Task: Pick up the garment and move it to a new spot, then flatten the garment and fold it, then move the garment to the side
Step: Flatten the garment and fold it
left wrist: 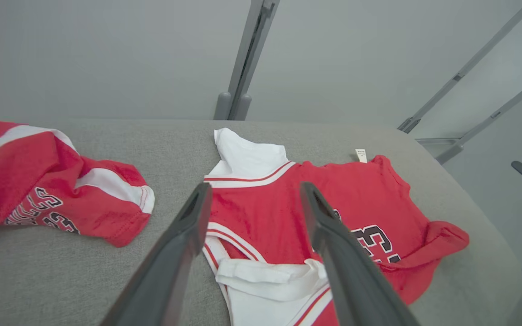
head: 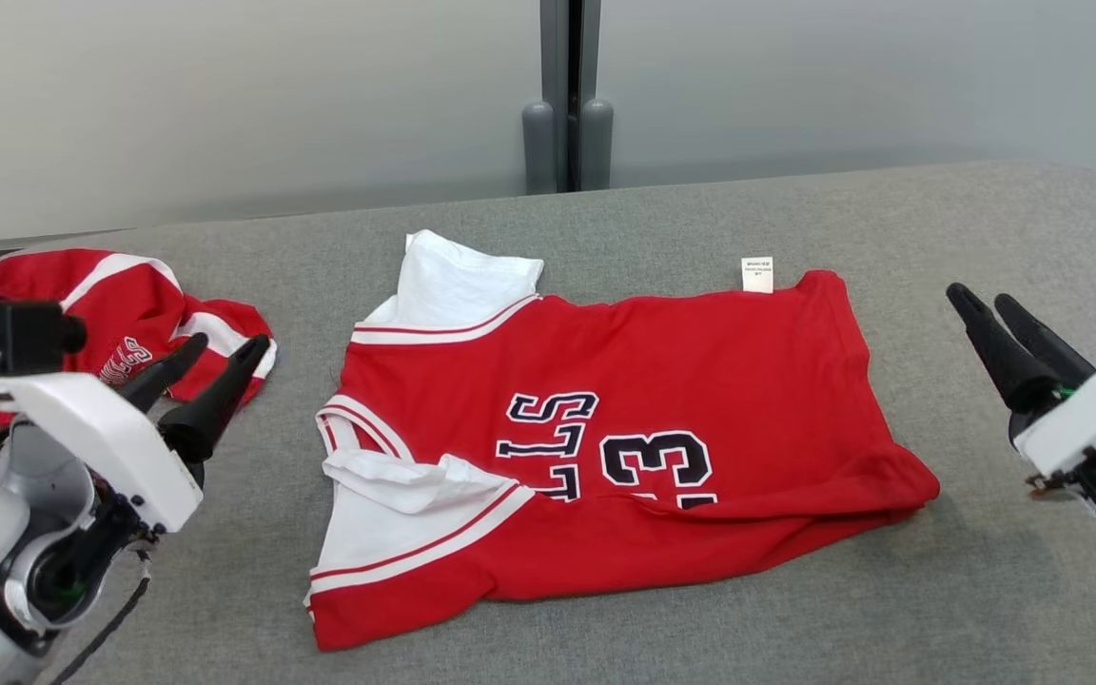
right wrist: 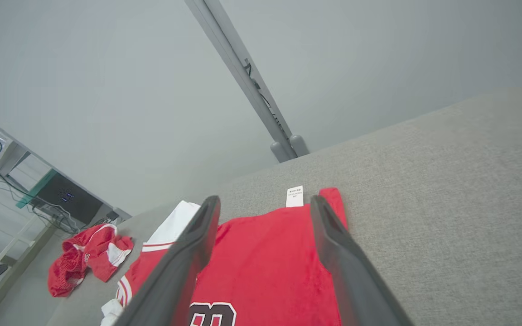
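Seen from the head: a red basketball jersey (head: pixel 662 409) lying on the middle of a grey fabric-covered table (head: pixel 938 590), folded over on itself along the near edge. Laid with its long axis across the table, left to right. Pointing its neck-and-shoulder end, with white sleeves (head: pixel 458 281) and red-and-white trim, toward the robot's left, and its plain red hem end toward the right. Marked with dark, white-edged letters and a "3" (head: pixel 657 457), sideways from the head and partly tucked under the near fold. Tagged with a small white label (head: pixel 757 274) sticking out past the far edge, near the right end. Slightly askew, with the near right corner further right than the far one.

To the far left on the same table, well apart from the jersey: a second red garment (head: pixel 129 314), crumpled, with white stripes and dark lettering.

Left gripper (head: pixel 227 344): with fingers spread apart, holding nothing, raised at the table's left, in front of the crumpled garment and beside the jersey's sleeve end. Right gripper (head: pixel 981 297): likewise with fingers parted, empty, off to the jersey's right, well apart from the cloth.

Behind the table: a pale grey wall with a grey vertical post (head: pixel 567 95).
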Tool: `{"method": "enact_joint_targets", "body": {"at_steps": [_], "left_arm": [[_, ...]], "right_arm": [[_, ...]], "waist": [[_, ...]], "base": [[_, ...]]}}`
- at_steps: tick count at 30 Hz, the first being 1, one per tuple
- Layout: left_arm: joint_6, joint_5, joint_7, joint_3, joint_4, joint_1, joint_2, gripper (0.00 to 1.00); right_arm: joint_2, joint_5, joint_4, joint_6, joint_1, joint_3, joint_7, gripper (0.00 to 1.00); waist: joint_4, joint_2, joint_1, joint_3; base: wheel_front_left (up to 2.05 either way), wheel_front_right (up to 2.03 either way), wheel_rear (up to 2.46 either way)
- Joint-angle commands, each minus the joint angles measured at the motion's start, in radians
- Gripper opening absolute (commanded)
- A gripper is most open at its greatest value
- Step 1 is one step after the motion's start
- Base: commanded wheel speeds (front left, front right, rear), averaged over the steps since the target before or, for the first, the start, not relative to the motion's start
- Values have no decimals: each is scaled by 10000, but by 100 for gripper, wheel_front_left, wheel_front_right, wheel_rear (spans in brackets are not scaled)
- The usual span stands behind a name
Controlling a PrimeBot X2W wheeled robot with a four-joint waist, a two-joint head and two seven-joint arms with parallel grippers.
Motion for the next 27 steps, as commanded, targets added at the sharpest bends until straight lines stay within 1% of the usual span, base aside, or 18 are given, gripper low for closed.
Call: {"method": "enact_joint_targets", "body": {"at_steps": [1,4,7,10,13,16,18,19,21,23,25,27], "left_arm": [[135,69,-296,107,-106,225,26,100],[852,716,-1926,373,-698,1053,54,100],[1598,1243,-3320,574,-1212,1861,-83,100],[2282,1837,-3991,856,-1564,2563,-304,100],[2696,2552,-4154,1549,-1922,3266,-813,100],[2923,3826,-4162,2585,-2290,4224,-1619,100],[2907,4478,-4156,3203,-2555,4901,-2264,100],[2847,4785,-4157,3490,-2657,5142,-2468,100],[2719,5357,-4157,3744,-2667,5636,-2793,100],[2471,5721,-4158,3812,-2585,5890,-3059,100],[2262,5980,-4159,3911,-2466,5943,-3198,100],[2125,6064,-4159,3965,-2310,6056,-3328,100]], "right_arm": [[-44,-201,-126,1,252,-40,-282,100],[43,-957,-663,1,1094,-266,-1654,100],[248,-1813,-1089,1,1927,-521,-2802,100],[480,-2695,-1384,1,2726,-789,-3565,100],[783,-3385,-1554,1,3449,-1030,-3907,100],[973,-3941,-1460,1,4094,-1257,-3830,100],[1180,-4141,-1374,1,4433,-1408,-3698,100],[1253,-4237,-1347,1,4557,-1473,-3655,100],[1316,-4433,-1338,1,4717,-1578,-3484,100],[1397,-4605,-1282,1,4753,-1588,-3246,100],[1438,-4711,-1174,1,4645,-1572,-2969,100],[1344,-4920,-1006,1,4447,-1482,-2668,100]], "waist": [[45,0,0,-118],[83,0,0,-270],[137,0,0,-326],[168,0,0,-357],[160,0,0,-344],[129,0,0,-341],[116,0,0,-338],[114,0,0,-330],[100,0,0,-312],[95,0,0,-301],[98,0,0,-283],[83,0,0,-269]], "base": [[0,0,0],[0,0,0],[0,0,0],[0,0,0],[0,0,0],[0,0,0],[0,0,0],[0,0,0],[0,0,0],[0,0,0],[0,0,0],[0,0,0]]}}
